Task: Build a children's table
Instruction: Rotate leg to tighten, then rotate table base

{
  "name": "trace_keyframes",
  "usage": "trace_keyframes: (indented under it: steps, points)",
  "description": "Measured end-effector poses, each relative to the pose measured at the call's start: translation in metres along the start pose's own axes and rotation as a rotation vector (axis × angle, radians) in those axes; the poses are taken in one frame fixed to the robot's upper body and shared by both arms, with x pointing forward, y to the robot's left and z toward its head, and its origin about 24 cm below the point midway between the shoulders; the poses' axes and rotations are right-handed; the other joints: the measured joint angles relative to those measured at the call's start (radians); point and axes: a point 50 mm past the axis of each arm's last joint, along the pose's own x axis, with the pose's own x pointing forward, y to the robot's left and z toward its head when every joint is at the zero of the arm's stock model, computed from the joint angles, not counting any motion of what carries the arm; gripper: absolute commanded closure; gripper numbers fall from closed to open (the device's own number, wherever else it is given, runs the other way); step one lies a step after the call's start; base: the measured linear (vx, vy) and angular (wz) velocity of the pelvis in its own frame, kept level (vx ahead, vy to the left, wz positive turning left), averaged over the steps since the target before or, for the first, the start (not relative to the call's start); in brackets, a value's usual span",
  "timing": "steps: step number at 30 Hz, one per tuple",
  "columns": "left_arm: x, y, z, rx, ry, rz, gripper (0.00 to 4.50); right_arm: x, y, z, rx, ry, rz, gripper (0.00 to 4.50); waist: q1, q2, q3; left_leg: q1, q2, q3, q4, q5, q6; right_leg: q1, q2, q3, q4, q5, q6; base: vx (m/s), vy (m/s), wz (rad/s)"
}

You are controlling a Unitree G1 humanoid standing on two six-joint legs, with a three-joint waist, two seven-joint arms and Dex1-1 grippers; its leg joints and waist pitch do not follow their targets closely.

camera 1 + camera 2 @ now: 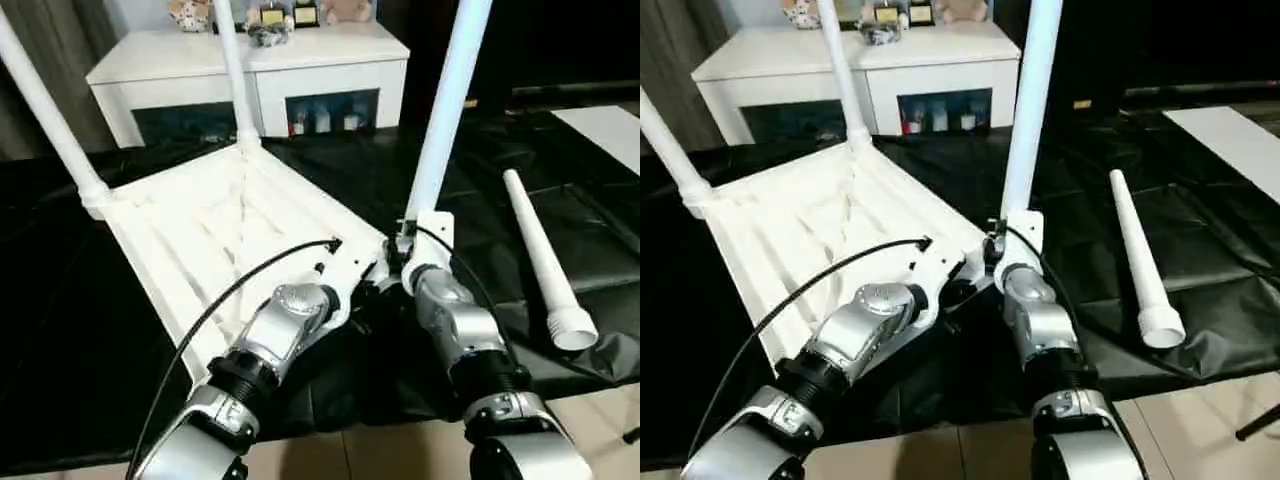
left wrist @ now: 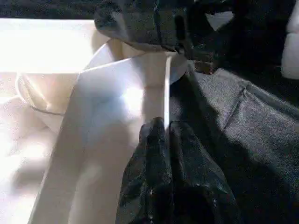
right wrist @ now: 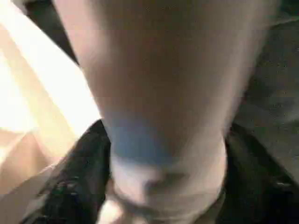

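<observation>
On black sheeting, upturned children's table (image 1: 230,230); left gripper (image 2: 163,128) pinches its rim; right gripper (image 3: 163,186) clasps a leg (image 1: 445,110).

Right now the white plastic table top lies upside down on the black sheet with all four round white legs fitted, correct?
Not quite: three round white legs stand fitted on the white plastic table top; the fourth leg lies loose on the black sheet, as the left eye view shows.

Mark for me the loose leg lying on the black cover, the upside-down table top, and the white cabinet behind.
loose leg (image 1: 538,250), left eye view: middle of its shaft.
table top (image 1: 215,225), left eye view: ribbed underside, near the centre.
white cabinet (image 1: 250,52), left eye view: its flat top surface.
</observation>
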Motion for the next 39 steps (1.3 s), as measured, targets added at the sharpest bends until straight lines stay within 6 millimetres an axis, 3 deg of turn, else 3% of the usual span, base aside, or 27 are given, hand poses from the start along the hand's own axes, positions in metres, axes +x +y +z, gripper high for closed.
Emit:
trace_keyframes:
  steps: [5, 7, 8, 10, 12, 16, 19, 21, 23, 26, 29, 34, 39]
  points:
    - [0.0, 0.008, 0.001, 0.004, -0.074, 0.031, 4.5, -0.008, -0.001, -0.001, -0.062, -0.035, 0.039, 0.8, 0.002, -0.006, 0.004, -0.005, 0.0, -0.002, -0.006, 0.0, 0.0, -0.011, 0.0, -0.004, 0.0, 0.0, 0.0, 0.0, 0.0, 0.0]
    - [-0.001, 0.009, 0.003, -0.012, -0.107, 0.021, 3.95, -0.013, -0.005, 0.002, -0.078, -0.06, 0.045, 0.67, 0.006, -0.007, 0.005, -0.012, 0.0, -0.002, -0.008, 0.0, 0.0, -0.02, 0.0, -0.003, 0.0, 0.0, 0.0, 0.0, 0.0, 0.0]
    - [-0.002, 0.01, 0.004, -0.043, -0.137, 0.009, 3.96, -0.016, -0.007, 0.005, -0.086, -0.083, 0.046, 0.67, 0.01, -0.006, 0.005, -0.018, 0.001, -0.001, -0.009, 0.001, 0.001, -0.025, 0.0, -0.003, 0.001, 0.003, 0.001, 0.0, 0.0, 0.0]
    - [-0.006, 0.013, 0.015, -0.058, -0.21, 0.004, 3.9, -0.019, -0.01, 0.009, -0.095, -0.106, 0.049, 0.67, 0.017, -0.008, 0.006, -0.018, 0.002, 0.003, -0.008, 0.013, 0.015, -0.025, 0.0, -0.001, 0.004, 0.021, -0.001, 0.0, 0.0, 0.0]
    - [-0.014, 0.02, 0.03, -0.041, -0.297, 0.027, 3.52, -0.025, -0.011, 0.012, -0.106, -0.136, 0.055, 0.67, 0.016, -0.008, 0.006, -0.017, 0.002, 0.004, -0.006, 0.013, 0.015, -0.025, 0.0, 0.0, 0.005, 0.024, 0.0, 0.0, 0.0, 0.0]
    - [-0.054, 0.058, 0.059, 0.004, -0.444, 0.172, 3.29, -0.032, -0.009, 0.012, -0.14, -0.141, 0.11, 0.67, 0.003, -0.006, 0.006, -0.016, 0.003, 0.002, -0.007, 0.013, 0.015, -0.027, 0.001, -0.001, 0.007, 0.026, 0.002, 0.0, 0.0, 0.0]
    - [-0.082, 0.086, 0.063, 0.036, -0.45, 0.289, 3.09, -0.034, -0.009, 0.009, -0.171, -0.116, 0.148, 0.67, 0.001, -0.004, 0.004, -0.016, 0.003, 0.002, -0.007, 0.013, 0.014, -0.028, 0.001, -0.001, 0.009, 0.031, 0.004, 0.057, -0.014, -0.01]
    - [-0.116, 0.119, 0.049, 0.082, -0.36, 0.453, 3.09, -0.036, 0.001, 0.01, -0.196, -0.107, 0.215, 0.67, -0.009, -0.004, 0.004, -0.018, 0.008, 0.001, -0.007, 0.014, 0.012, -0.033, 0.007, 0.0, 0.011, 0.032, 0.002, 0.06, -0.019, -0.07]
    - [-0.165, 0.158, 0.031, 0.094, -0.26, 0.686, 3.09, -0.039, 0.008, 0.004, -0.211, -0.084, 0.261, 0.67, -0.021, -0.006, 0.004, -0.021, 0.014, -0.003, -0.006, 0.011, 0.007, -0.037, 0.013, -0.002, 0.011, 0.029, 0.006, 0.067, -0.036, -0.12]
    - [-0.219, 0.184, 0.011, 0.084, -0.149, 0.931, 3.09, -0.04, 0.007, -0.001, -0.225, -0.055, 0.255, 0.67, -0.012, -0.007, 0.004, -0.022, 0.018, -0.004, -0.005, 0.009, 0.007, -0.038, 0.016, -0.004, 0.013, 0.023, 0.003, 0.048, -0.024, -0.03]
    - [-0.253, 0.193, -0.011, 0.06, -0.027, 1.088, 3.09, -0.04, 0.005, -0.001, -0.229, -0.043, 0.241, 0.67, 0.007, -0.011, 0.003, -0.017, 0.018, -0.002, -0.004, 0.006, 0.006, -0.038, 0.016, -0.003, 0.022, 0.014, -0.008, 0.0, 0.0, 0.0]
    - [-0.286, 0.19, -0.057, 0.064, 0.259, 1.183, 3.09, -0.04, 0.004, -0.003, -0.234, -0.015, 0.233, 0.67, 0.01, -0.015, 0.004, -0.012, 0.021, -0.002, 0.002, 0.004, -0.004, -0.034, 0.017, -0.001, 0.027, 0.014, -0.008, 0.0, 0.0, 0.0]
    - [-0.277, 0.162, -0.1, -0.038, 0.496, 0.985, 3.09, -0.04, 0.0, -0.005, -0.245, 0.013, 0.206, 0.67, 0.02, -0.017, 0.004, -0.004, 0.02, -0.002, 0.002, 0.004, -0.004, -0.027, 0.018, 0.002, 0.027, 0.012, -0.005, 0.0, 0.0, 0.0]
